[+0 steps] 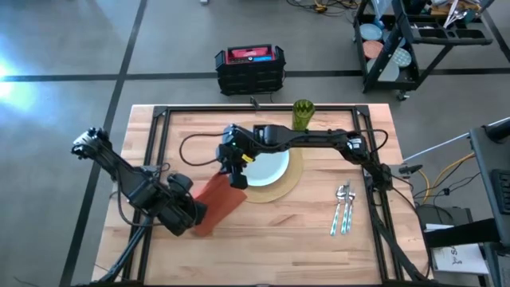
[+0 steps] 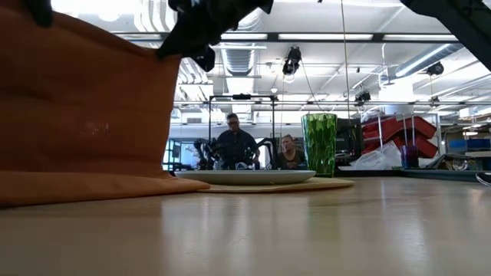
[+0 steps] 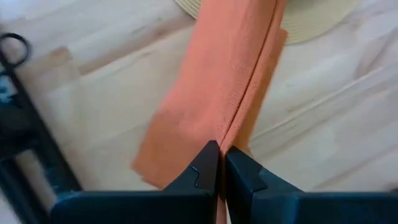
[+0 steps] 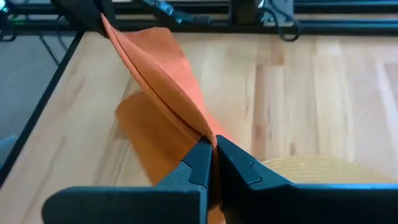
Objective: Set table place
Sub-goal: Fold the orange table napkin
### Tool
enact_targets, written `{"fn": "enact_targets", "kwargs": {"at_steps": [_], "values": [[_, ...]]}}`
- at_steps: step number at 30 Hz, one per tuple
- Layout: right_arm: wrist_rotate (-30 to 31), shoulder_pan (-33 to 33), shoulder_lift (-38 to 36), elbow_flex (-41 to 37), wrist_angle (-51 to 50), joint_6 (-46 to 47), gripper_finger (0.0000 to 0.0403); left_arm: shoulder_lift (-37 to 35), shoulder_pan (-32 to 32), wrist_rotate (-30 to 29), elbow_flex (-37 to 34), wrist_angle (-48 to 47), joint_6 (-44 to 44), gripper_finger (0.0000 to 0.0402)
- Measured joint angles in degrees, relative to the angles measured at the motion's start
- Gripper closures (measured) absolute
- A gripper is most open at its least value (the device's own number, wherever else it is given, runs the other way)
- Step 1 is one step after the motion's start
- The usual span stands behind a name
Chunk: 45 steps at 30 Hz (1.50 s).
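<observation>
A black crate with a red top [image 1: 249,68] sits on the grey floor at upper centre of the overhead frame. A black wheeled cart [image 1: 422,40] stands at upper right. Two people [image 2: 235,146] sit in the background of the low view.

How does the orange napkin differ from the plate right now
The napkin is orange folded cloth, pinched at opposite ends by the left end effector and right end effector so its top edge is lifted; the plate is pale, round, rigid and flat. The plate sits on the placemat; the napkin hangs beside it, over the table.
</observation>
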Motion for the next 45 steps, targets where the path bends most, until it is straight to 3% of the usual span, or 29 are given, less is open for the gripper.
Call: {"fn": "enact_targets", "kwargs": {"at_steps": [6,23,45], "values": [[-3.02,0.64,-0.15,-0.04,-4.73,0.36,0.0403,3.23,0.00,0.05,0.00,6.40,0.99,0.0402],[-4.48,6.16,-0.13,-2.06,-12.33,2.80,0.0403,13.66,-0.19,2.83,-0.04,19.96,0.09,0.0402],[-5.38,5.70,1.38,-5.46,-7.85,4.86,0.0403,13.81,-2.27,2.45,-1.80,12.95,-6.04,0.0402]]}}
